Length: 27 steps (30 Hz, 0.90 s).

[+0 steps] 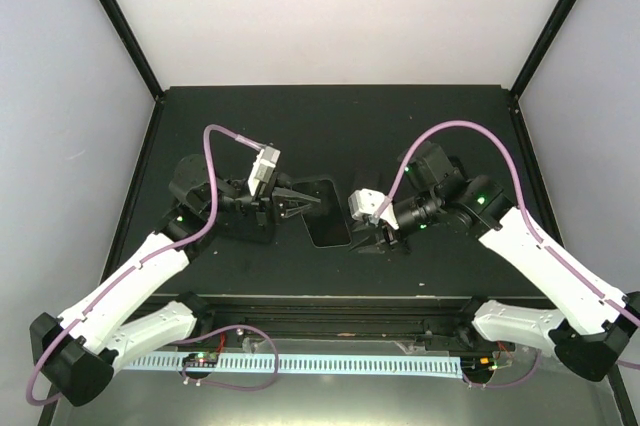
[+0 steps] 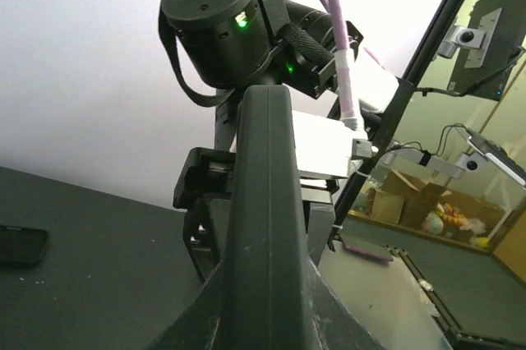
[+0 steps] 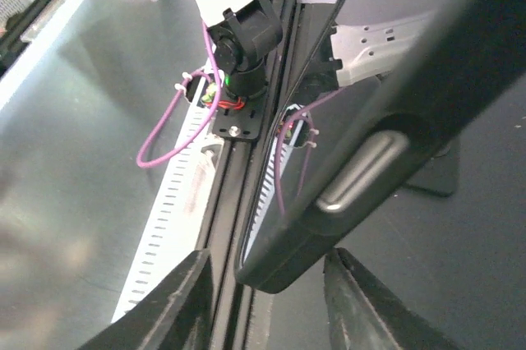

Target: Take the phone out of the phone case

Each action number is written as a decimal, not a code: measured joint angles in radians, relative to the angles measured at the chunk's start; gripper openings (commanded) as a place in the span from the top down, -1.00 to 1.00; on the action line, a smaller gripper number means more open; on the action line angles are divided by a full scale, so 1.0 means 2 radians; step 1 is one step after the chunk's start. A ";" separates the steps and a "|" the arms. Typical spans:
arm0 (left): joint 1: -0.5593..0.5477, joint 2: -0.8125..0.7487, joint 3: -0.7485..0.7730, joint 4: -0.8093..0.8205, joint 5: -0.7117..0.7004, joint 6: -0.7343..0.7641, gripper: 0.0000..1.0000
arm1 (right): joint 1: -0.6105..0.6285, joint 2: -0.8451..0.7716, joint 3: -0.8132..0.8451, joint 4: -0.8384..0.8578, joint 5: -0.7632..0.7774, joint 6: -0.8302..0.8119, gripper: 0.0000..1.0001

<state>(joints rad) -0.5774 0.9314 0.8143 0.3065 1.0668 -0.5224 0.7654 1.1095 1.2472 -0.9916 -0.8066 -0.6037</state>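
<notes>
Since the black rectangular phone in its dark case (image 1: 326,214) sits between both arms, long axis near-far, left gripper (image 1: 310,201) clamps its left edge (right gripper (image 1: 362,238) straddles the right corner, jaws wide).

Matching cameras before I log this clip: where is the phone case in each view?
Top external: phone case at the table's centre.
Left wrist: phone case edge-on, filling lower centre.
Right wrist: phone case edge with a side button, running diagonally, centre to right.
Shared landmark: the black table.
</notes>
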 measured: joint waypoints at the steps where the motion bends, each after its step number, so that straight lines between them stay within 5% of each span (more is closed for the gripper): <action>1: 0.000 0.000 0.000 0.001 0.002 -0.002 0.97 | 0.000 0.003 0.002 -0.002 -0.003 -0.002 0.29; 12: 0.000 0.006 0.000 0.021 0.028 -0.016 0.97 | 0.002 0.020 0.028 -0.037 -0.015 -0.026 0.59; 27: -0.003 0.023 -0.003 0.062 0.047 -0.045 0.97 | 0.005 0.028 0.044 -0.066 -0.001 -0.078 0.70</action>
<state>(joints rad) -0.5827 0.9775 0.8085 0.4309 1.1603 -0.6125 0.7757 1.1648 1.3346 -1.1240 -0.8089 -0.7601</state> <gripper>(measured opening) 0.117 0.168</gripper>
